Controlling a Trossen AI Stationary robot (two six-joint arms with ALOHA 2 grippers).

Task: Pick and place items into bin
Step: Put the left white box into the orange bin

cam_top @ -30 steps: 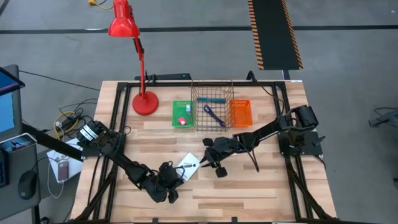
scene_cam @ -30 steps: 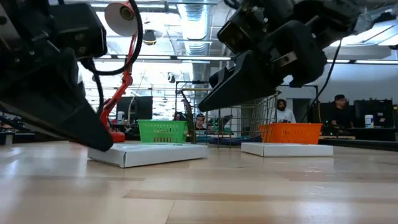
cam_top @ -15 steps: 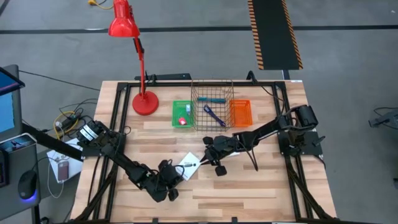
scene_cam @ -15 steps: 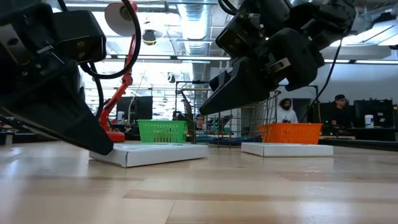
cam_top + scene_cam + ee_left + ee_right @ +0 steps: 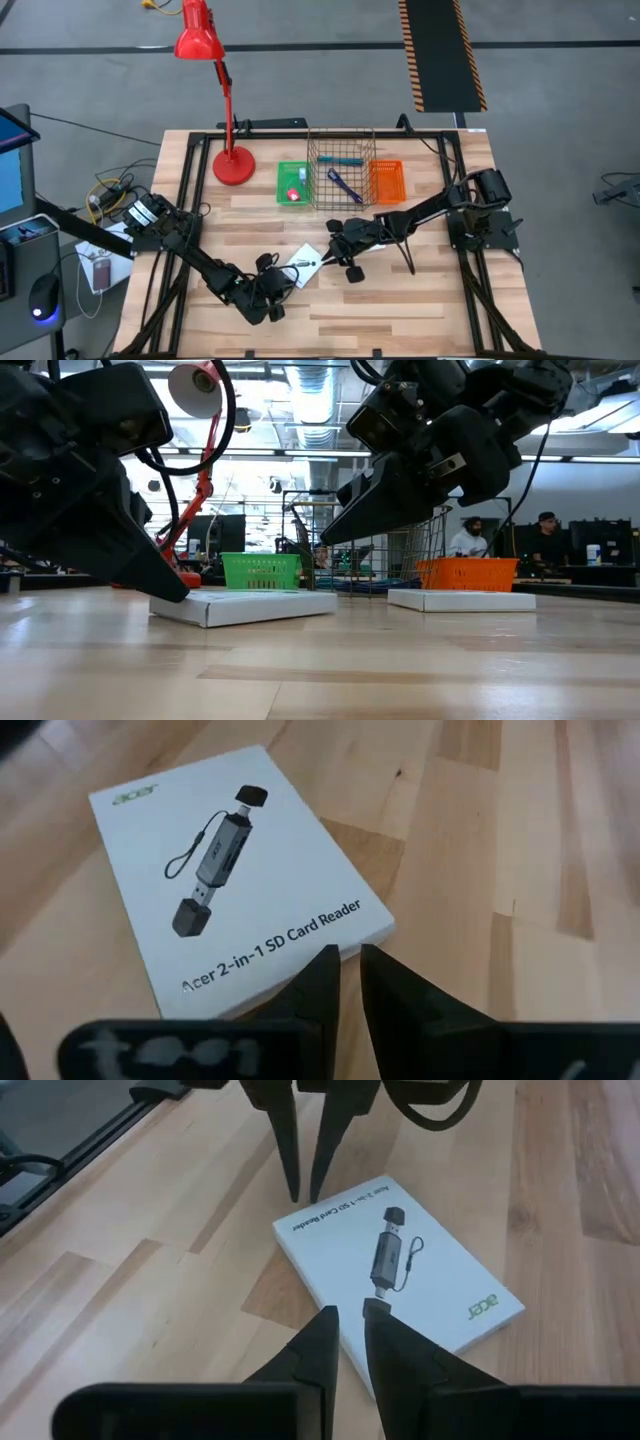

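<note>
A white card-reader box [image 5: 305, 265] lies flat on the wooden table; its printed top takes up the upper left of the left wrist view [image 5: 230, 880] and shows in the right wrist view [image 5: 400, 1270]. My left gripper [image 5: 347, 960] is slightly open, with its tips low at the box's near short edge [image 5: 172, 592]. My right gripper [image 5: 348, 1315] is shut and hangs above the box's other end, clear of it [image 5: 335, 532]. A second white box [image 5: 462, 600] lies flat farther right in the low view. My left gripper has its slightly open fingertips [image 5: 305, 1198] down at the box's short edge below the printed caption [image 5: 300, 965]. It comes slanting down from the table's near left. The box lies flat on the table. Whether the tips press the edge, I cannot tell.
Three bins stand in a row at the far side. These are a green basket [image 5: 294, 182] with a small red block, a wire basket [image 5: 343, 178] with a teal marker and a blue-purple strap, and an orange basket [image 5: 387, 182]. A red desk lamp [image 5: 232, 165] stands to their left.
My left gripper has rolled about its own pointing line while staying at the box's edge. My right gripper has kept its place above the box.
</note>
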